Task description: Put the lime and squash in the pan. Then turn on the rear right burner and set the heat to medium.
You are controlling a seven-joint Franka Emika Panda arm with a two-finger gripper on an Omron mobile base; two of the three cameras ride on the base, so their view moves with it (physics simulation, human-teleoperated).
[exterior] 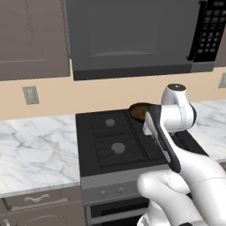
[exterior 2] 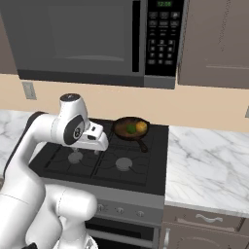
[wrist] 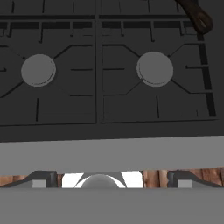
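Lime [exterior 2: 131,128] left of squash [exterior 2: 141,127], both in pan [exterior 2: 122,132]

Your robot arm [exterior: 176,145] has a smooth, glossy white shell made of rounded, thick segments. You see a dark band running along the forearm segment and dark seams where the links meet. One joint ends in a flat grey cap [exterior 2: 71,97], and a round dark disc [exterior 2: 76,133] marks the side of that joint.

A dark brown pan [exterior 2: 130,129] is seen at the back of the black stove [exterior 2: 104,165], with a green lime [exterior 2: 131,128] and a yellow-orange squash [exterior 2: 141,127] inside. White, grey-veined marble counters [exterior 2: 209,170] flank the stove, below a dark grey microwave [exterior 2: 92,39].
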